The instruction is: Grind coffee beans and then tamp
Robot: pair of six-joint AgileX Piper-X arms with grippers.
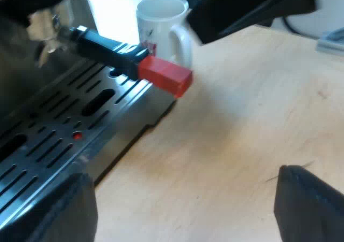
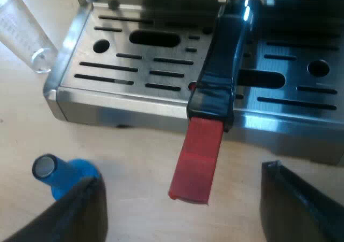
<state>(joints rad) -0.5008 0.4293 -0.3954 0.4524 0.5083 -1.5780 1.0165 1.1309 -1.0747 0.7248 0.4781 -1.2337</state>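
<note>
Right gripper (image 2: 180, 204) spread, glossy black handle (image 2: 220, 70) (red end (image 2: 196, 164)) near

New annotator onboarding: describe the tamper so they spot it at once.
Find the espresso machine's drip tray. On the wooden table by its edge, near the holder's red handle end, sits the tamper. It alone is blue; the measuring glass is clear.

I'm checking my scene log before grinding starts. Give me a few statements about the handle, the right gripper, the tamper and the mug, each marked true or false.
1. The handle reaches past the drip tray, its red end over the table. True.
2. The right gripper is shut on the handle. False: it is open, gripping nothing.
3. The tamper is blue. True.
4. The mug lies on its side. False: it stands upright.
</note>
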